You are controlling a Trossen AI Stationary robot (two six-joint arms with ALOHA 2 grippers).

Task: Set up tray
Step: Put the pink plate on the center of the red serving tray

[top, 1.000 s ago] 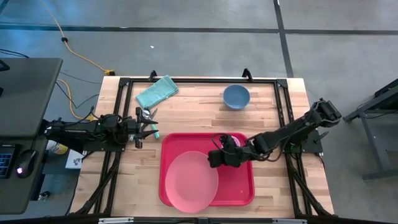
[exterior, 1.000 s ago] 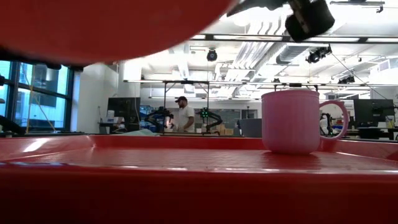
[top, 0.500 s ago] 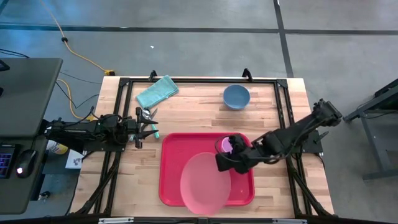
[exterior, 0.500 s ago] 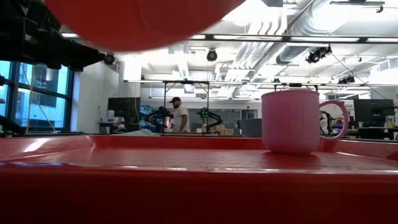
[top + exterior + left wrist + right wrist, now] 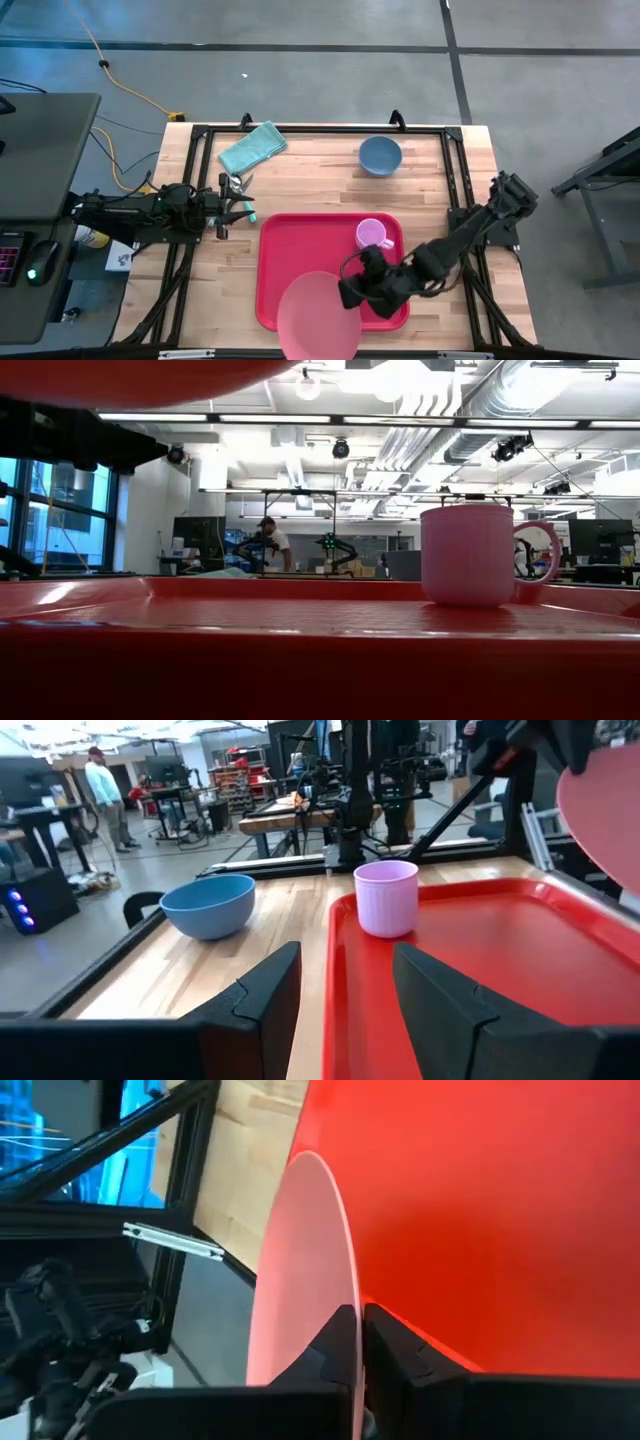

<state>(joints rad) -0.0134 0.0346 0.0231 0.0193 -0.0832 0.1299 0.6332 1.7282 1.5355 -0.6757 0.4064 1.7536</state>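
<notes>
High view, tray: we see the red tray (image 5: pixel 300 240) flat on the wooden table (image 5: pixel 310 180), toward its near edge, between the two arms.
Mug: pink mug (image 5: pixel 371 235) upright on the tray's far right corner, handle pointing right.
Plate: round pink plate (image 5: pixel 318 318) held above the tray's near edge, overhanging it and the table edge; the low view shows it clear of the tray floor.
Right gripper: right gripper (image 5: pixel 352 292) over the tray's near right part, fingers (image 5: pixel 395 1350) pinched together on the plate's rim; the right wrist view shows the rim clamped edge-on.
Left gripper: left gripper (image 5: pixel 238 203) waits just beside the tray's left edge, fingers (image 5: pixel 262 995) apart and empty.
Others: blue bowl (image 5: pixel 380 155) and teal cloth (image 5: pixel 252 147) on the table's far side, well apart from the tray.
Step in hand, our judgement: placing the plate on the tray.
How to do it well: we'd bring the plate back over the open left half of the tray, level it, lower until it is seated, keep off the mug, only then release.
</notes>
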